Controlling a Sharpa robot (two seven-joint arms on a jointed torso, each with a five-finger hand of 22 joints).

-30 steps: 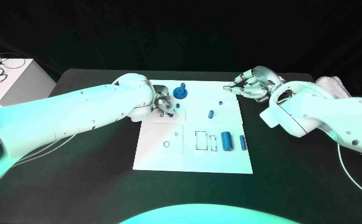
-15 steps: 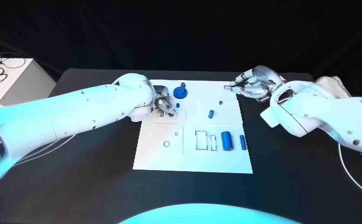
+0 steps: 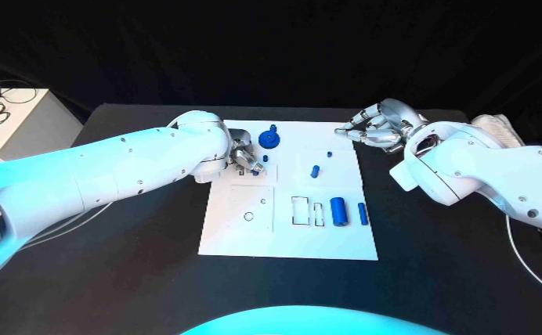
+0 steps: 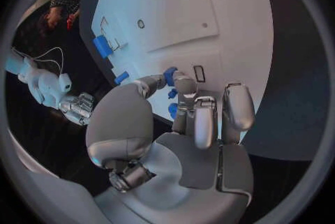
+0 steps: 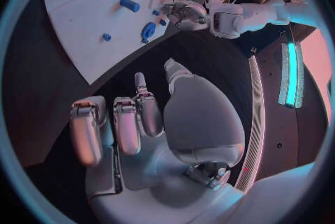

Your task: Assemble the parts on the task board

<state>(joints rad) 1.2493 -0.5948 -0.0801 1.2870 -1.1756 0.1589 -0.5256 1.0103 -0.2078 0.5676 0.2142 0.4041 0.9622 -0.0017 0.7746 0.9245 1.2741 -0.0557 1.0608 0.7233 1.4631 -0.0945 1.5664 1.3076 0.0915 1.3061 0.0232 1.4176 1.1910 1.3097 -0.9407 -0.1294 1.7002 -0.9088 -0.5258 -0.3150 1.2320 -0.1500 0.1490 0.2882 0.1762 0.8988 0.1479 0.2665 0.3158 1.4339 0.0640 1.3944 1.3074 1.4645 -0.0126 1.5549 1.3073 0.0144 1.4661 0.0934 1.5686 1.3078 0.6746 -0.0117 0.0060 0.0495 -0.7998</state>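
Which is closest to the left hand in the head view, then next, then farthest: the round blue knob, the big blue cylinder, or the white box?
1. Round blue knob, just beside the left hand.
2. Big blue cylinder, low on the board's right side.
3. White box, off at the table's left edge.

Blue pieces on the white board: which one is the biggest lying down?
The thick blue cylinder, lying beside the thinner blue rod at the board's near right; the others are smaller.

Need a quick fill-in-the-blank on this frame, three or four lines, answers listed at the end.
1. The white rectangular task board lies on a ____ table.
2. The left hand works at the board's ____ edge, by small blue parts.
3. The right hand holds ____, fingers curled, off the board's far right corner.
4. The large blue cylinder lies ____ on the board.

Answers: black; left; nothing; flat
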